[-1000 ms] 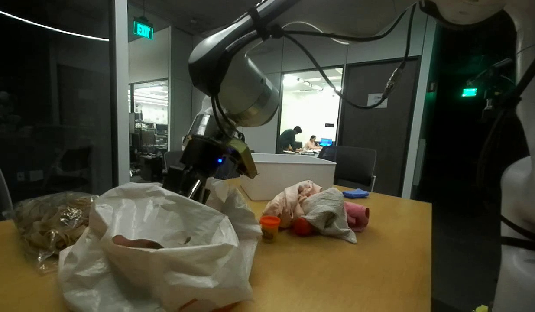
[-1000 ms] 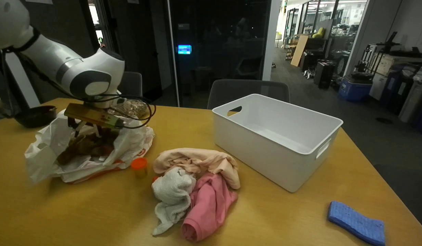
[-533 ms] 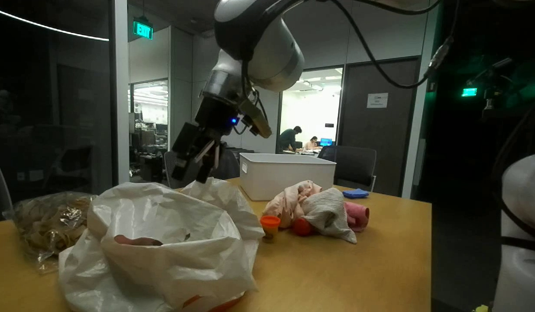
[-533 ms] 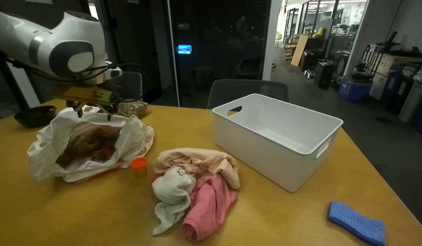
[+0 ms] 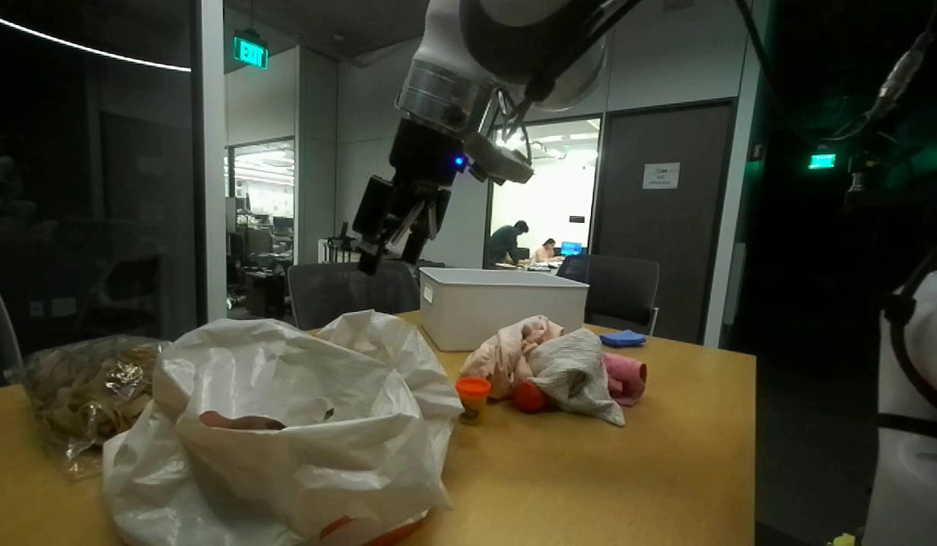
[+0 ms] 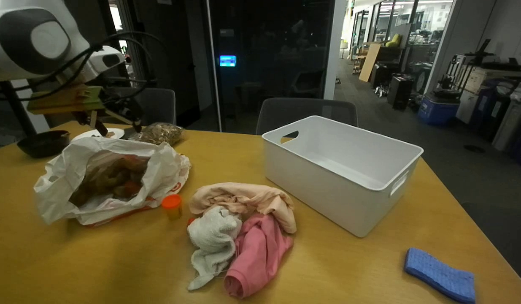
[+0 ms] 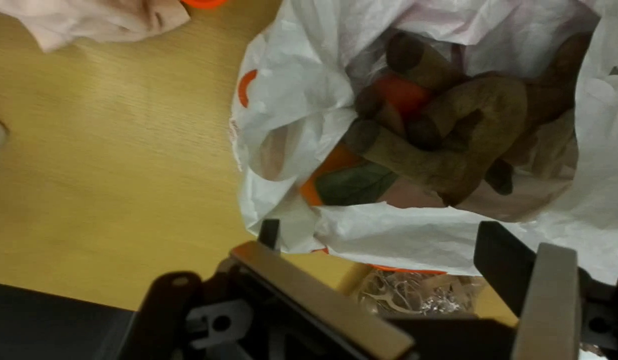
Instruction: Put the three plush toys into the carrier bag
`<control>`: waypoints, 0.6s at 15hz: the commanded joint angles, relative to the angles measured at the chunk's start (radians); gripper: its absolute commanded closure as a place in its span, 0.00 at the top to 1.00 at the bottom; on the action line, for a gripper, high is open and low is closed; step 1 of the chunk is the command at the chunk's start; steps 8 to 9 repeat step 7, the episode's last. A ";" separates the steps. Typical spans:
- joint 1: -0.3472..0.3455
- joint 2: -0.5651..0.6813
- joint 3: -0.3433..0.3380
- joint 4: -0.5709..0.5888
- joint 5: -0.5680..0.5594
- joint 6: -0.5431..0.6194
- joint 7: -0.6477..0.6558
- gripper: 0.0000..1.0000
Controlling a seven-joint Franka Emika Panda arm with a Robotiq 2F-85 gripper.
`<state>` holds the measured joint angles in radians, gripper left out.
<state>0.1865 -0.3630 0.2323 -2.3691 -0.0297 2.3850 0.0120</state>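
The white carrier bag (image 5: 301,478) lies open on the table; it also shows in another exterior view (image 6: 169,166) and in the wrist view (image 7: 298,75). Inside it lie brown plush toys (image 7: 469,135), also seen in an exterior view (image 6: 112,179). An orange item with a dark green part (image 7: 354,185) and something red (image 7: 401,95) lie among them. The toys overlap, so I cannot tell each apart. My gripper (image 5: 391,259) is open and empty above the bag; its spread fingers also show in another exterior view (image 6: 119,128) and the wrist view (image 7: 381,235).
A white bin (image 6: 336,181) stands on the table. Pink, peach and grey cloths (image 6: 256,253) lie in a heap beside an orange-lidded jar (image 6: 172,207). Around are a blue cloth (image 6: 441,274), a clear bag of brown pieces (image 5: 96,402), a black bowl (image 6: 43,143) and a plate (image 6: 117,133).
My gripper has risen out of the bag, open and empty, and moved up and back towards the robot's base. The toys stay in the bag.
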 commanded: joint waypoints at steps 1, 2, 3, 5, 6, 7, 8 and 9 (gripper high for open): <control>-0.027 -0.110 0.028 -0.021 -0.072 -0.136 0.137 1.00; -0.022 -0.121 0.021 -0.009 -0.056 -0.199 0.151 1.00; -0.006 -0.070 0.010 -0.008 -0.049 -0.129 0.105 1.00; -0.008 -0.099 0.011 -0.007 -0.048 -0.185 0.126 1.00; -0.008 -0.106 0.011 -0.008 -0.048 -0.191 0.130 1.00; -0.009 -0.108 0.011 -0.008 -0.048 -0.195 0.132 1.00; -0.009 -0.108 0.011 -0.008 -0.048 -0.195 0.132 1.00; -0.009 -0.108 0.011 -0.008 -0.048 -0.195 0.132 1.00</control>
